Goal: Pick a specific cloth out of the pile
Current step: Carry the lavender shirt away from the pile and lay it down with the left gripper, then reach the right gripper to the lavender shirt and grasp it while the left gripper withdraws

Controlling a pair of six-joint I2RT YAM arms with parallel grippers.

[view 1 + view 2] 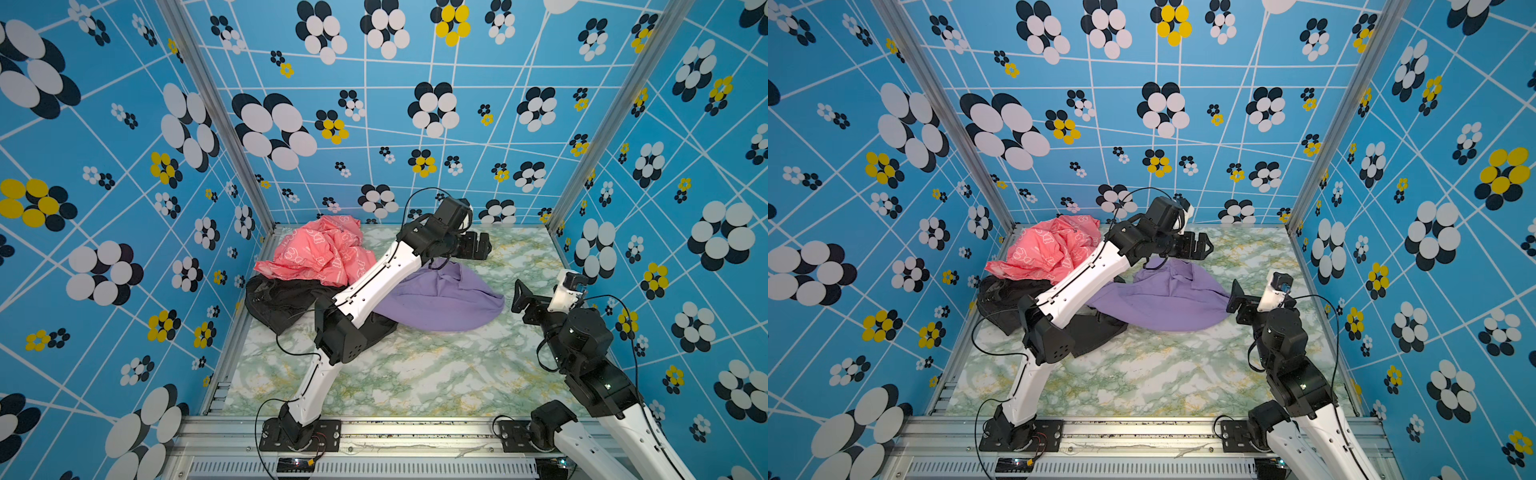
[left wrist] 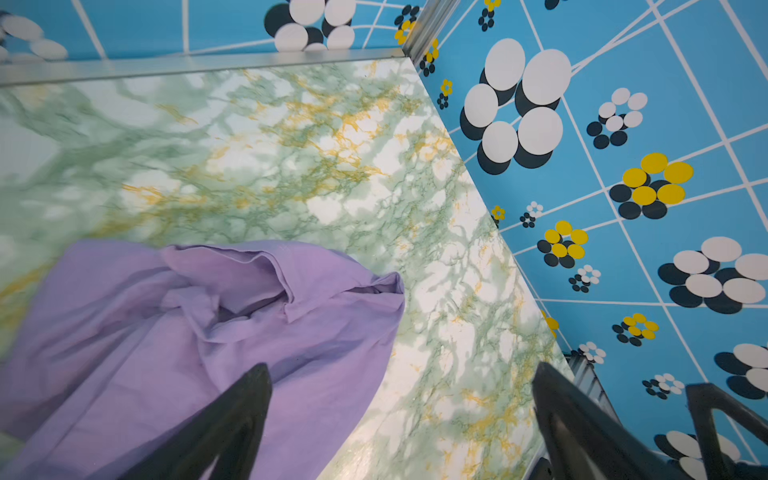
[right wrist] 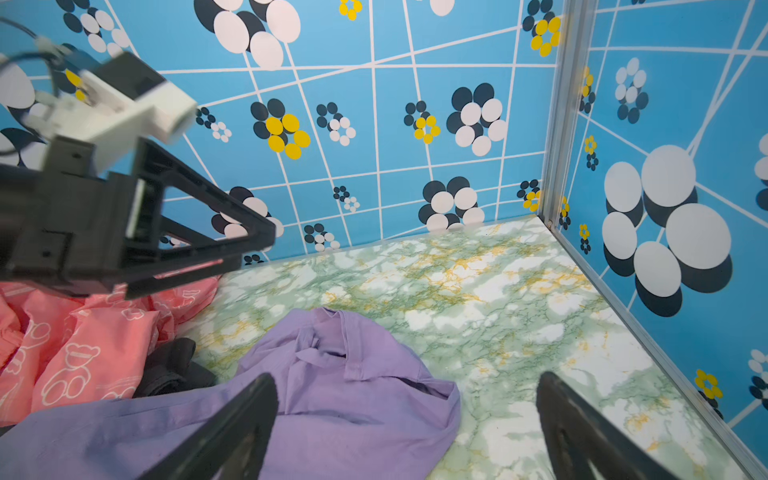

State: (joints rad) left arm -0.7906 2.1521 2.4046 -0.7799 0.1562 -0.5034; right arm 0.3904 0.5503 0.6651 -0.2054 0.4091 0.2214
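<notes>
Left end effector (image 2: pixel 401 370) and right end effector (image 3: pixel 405 378) both spread wide; lavender cloth (image 1: pixel 440 299) lies against the pile (image 1: pixel 316 253)

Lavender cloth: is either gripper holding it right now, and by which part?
Nothing is held. The left gripper and the right gripper both stand open and empty, neither closed on the lavender cloth.
</notes>
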